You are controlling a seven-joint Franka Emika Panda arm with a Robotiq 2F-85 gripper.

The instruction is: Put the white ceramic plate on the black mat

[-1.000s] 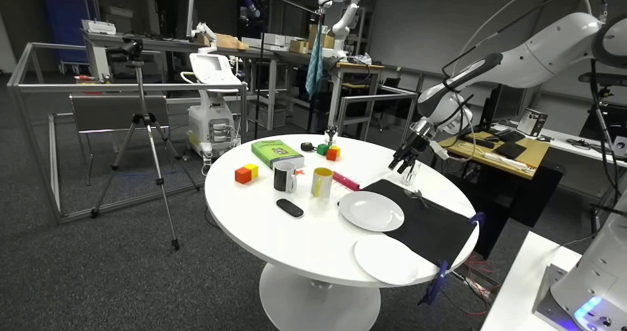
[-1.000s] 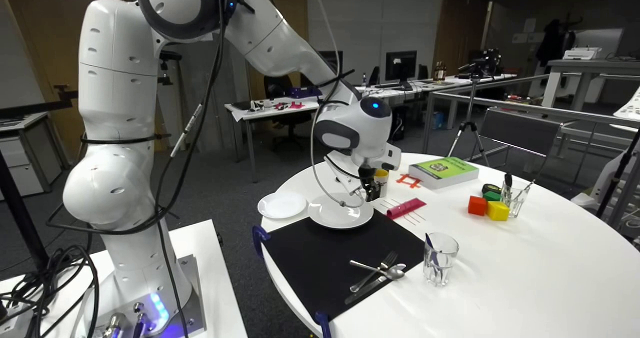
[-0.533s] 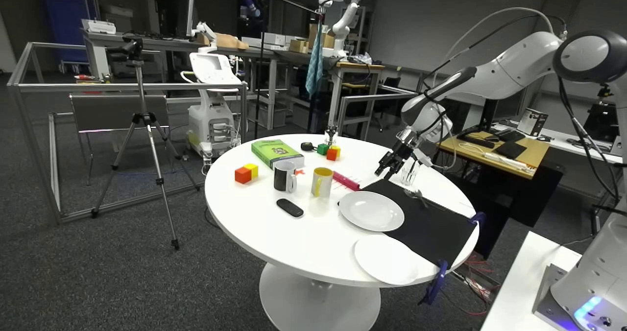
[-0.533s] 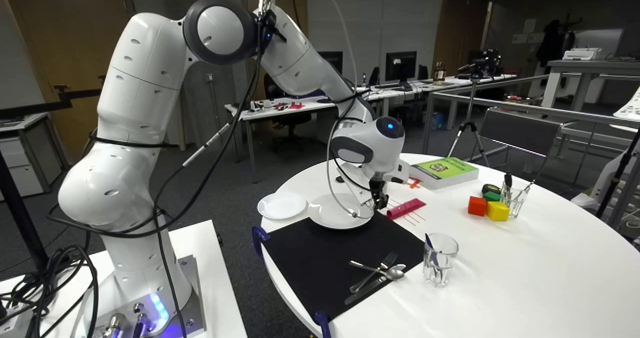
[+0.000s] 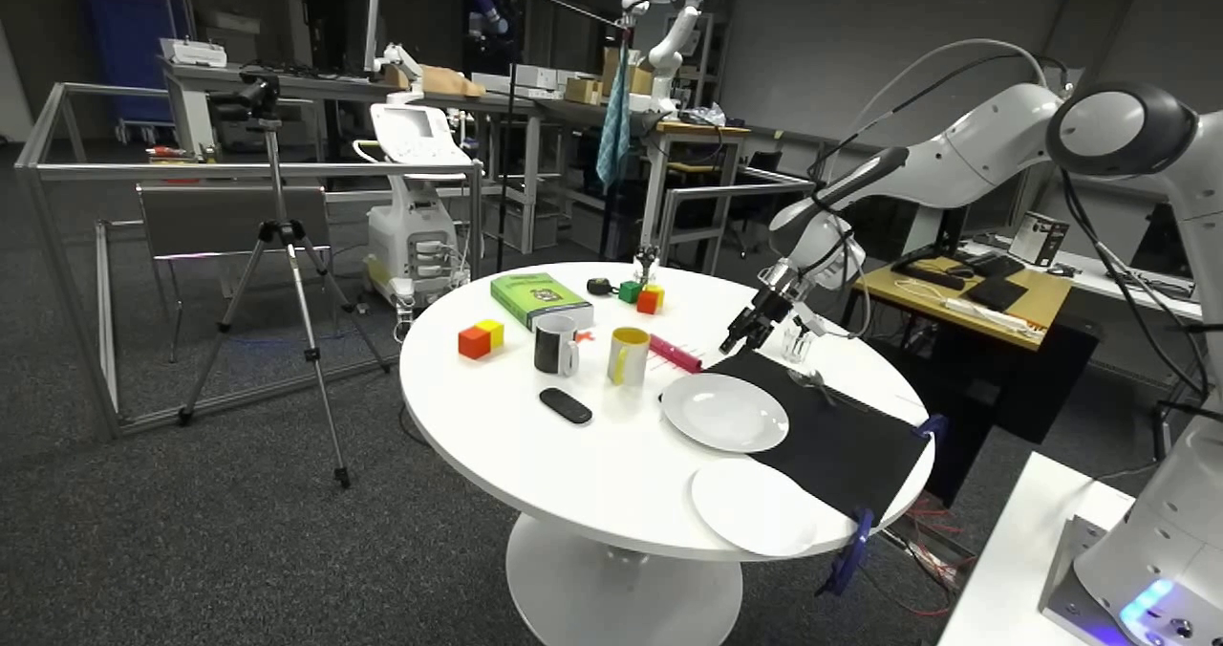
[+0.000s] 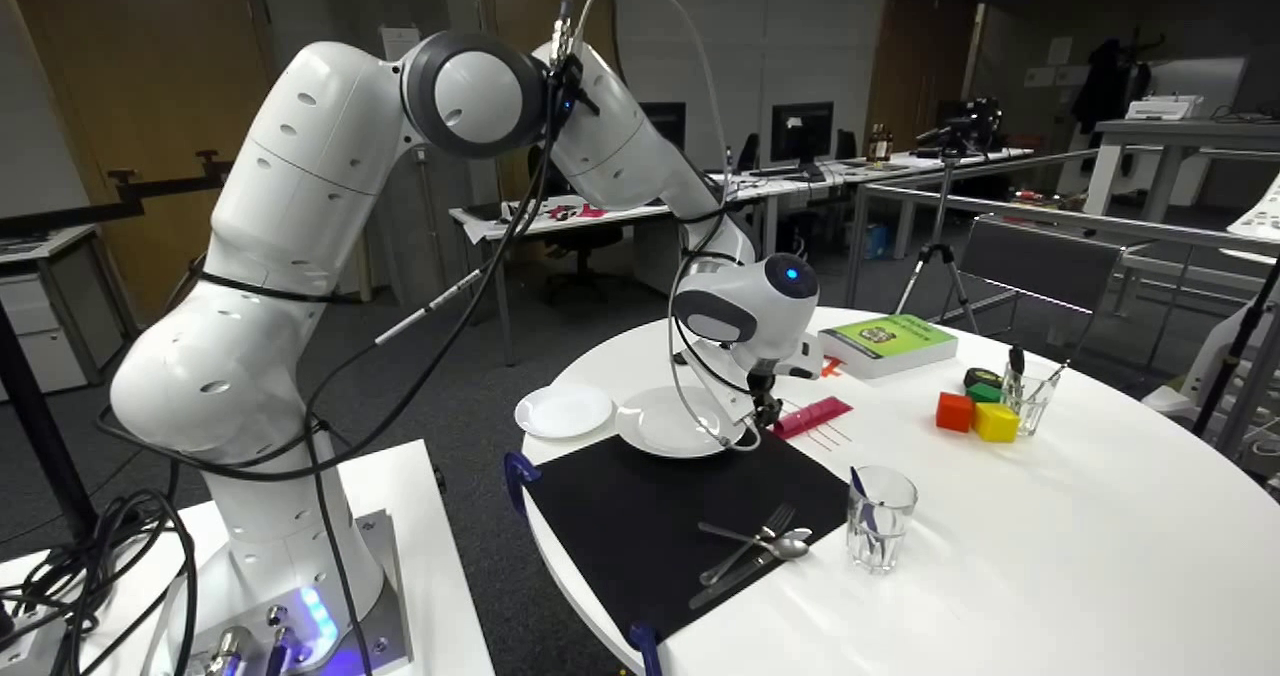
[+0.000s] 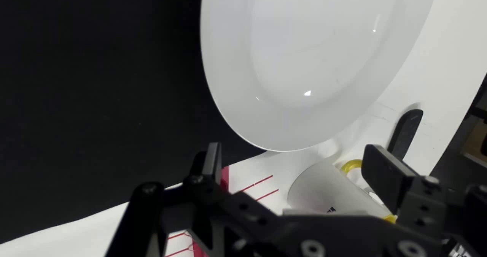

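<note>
The white ceramic plate (image 5: 724,413) lies partly on the black mat (image 5: 850,450) and partly on the bare table, overlapping the mat's edge. The plate (image 6: 670,424) and the mat (image 6: 640,526) also show in an exterior view, where the arm's cable crosses the plate. In the wrist view the plate (image 7: 304,51) fills the upper middle and the mat (image 7: 106,89) the left. My gripper (image 7: 293,156) is open and empty, its fingers spread wide, just beyond the plate's near rim in that view. In both exterior views the gripper (image 5: 740,336) (image 6: 766,414) is above the table beside the plate.
A flatter white disc (image 5: 752,507) lies beside the plate. A yellow-handled mug (image 5: 628,357), a black mug (image 5: 554,345), a black oblong object (image 5: 566,405) and a pink roll (image 6: 812,416) are near. Cutlery (image 6: 750,546) lies on the mat, and a glass (image 6: 880,518) stands beside it.
My gripper has moved down and closer to the plate and pink roll, with the arm reaching further out. The plate, mat and other objects have not moved.
</note>
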